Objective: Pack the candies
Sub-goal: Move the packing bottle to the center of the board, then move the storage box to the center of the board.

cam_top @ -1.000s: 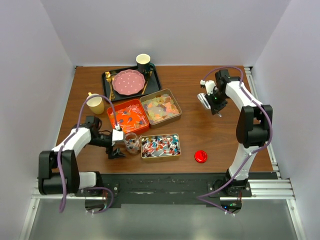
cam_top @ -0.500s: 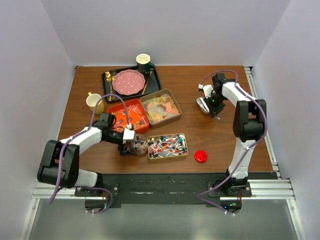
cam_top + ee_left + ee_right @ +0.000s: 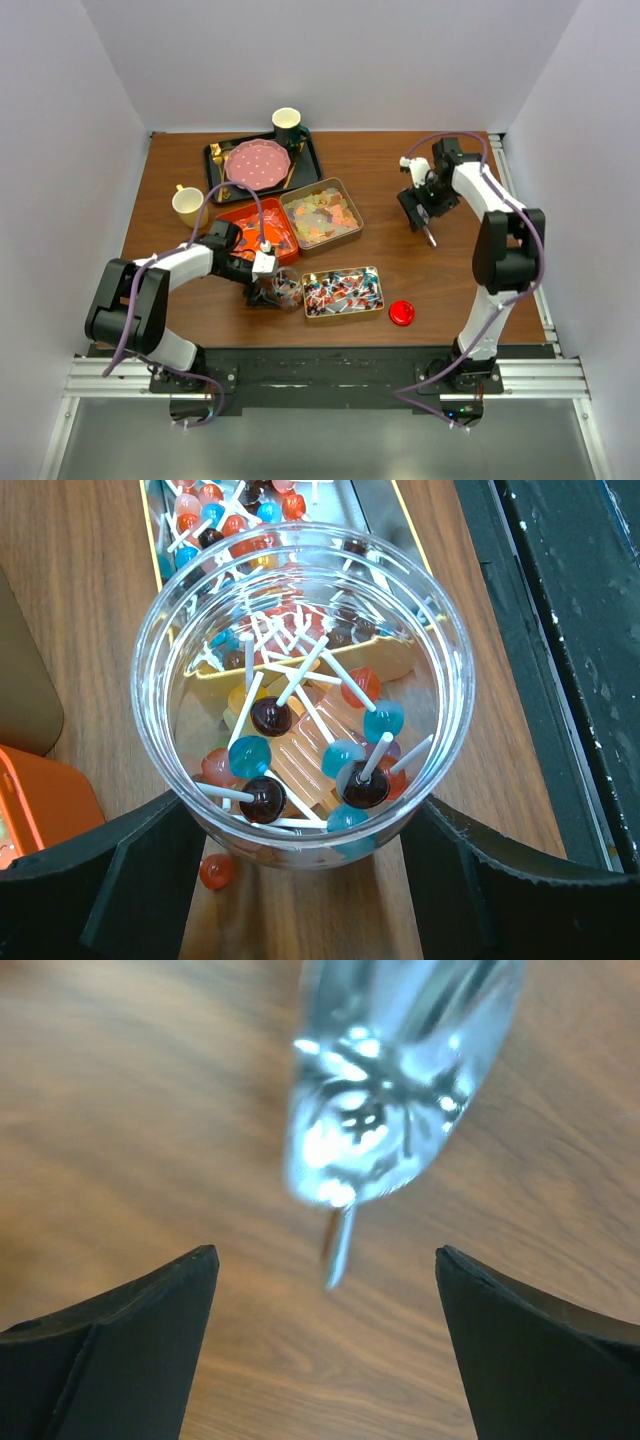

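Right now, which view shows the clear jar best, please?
The left wrist view: it looks straight into the clear jar, candies distinct. Top external shows it tiny; right wrist misses it.

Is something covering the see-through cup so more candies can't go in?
No, nothing visible does. The cup stands open-topped inside the left pincer, candies already in it; the red lid lies apart on the table.

Candies (image 3: pixel 300 750) red, blue, brown (sticks (image 3: pixel 300 675) white); red lid (image 3: pixel 402 313).

Lab: white booth walls (image 3: pixel 330 60)
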Controlling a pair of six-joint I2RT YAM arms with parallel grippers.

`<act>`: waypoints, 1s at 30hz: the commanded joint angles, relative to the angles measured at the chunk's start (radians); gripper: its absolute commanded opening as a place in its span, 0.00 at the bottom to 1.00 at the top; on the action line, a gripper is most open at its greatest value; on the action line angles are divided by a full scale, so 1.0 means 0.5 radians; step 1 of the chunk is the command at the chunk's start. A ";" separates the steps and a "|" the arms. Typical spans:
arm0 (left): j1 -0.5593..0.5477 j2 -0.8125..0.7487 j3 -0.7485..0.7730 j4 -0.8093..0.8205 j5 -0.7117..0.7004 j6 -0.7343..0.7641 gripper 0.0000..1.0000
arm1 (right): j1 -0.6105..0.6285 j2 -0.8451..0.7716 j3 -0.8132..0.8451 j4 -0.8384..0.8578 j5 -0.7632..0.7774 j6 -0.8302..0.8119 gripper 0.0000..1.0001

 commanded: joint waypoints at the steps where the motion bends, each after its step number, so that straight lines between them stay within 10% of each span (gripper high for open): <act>1: -0.014 -0.003 0.013 -0.046 -0.053 0.056 0.77 | 0.169 -0.375 -0.127 0.023 -0.509 -0.175 0.87; 8: -0.027 -0.009 0.001 0.000 -0.077 0.025 0.78 | 0.771 -0.446 -0.388 0.314 -0.433 -0.279 0.86; 30: -0.039 -0.049 -0.045 0.190 -0.130 -0.257 0.76 | 1.023 -0.323 -0.529 0.461 -0.409 -0.722 0.86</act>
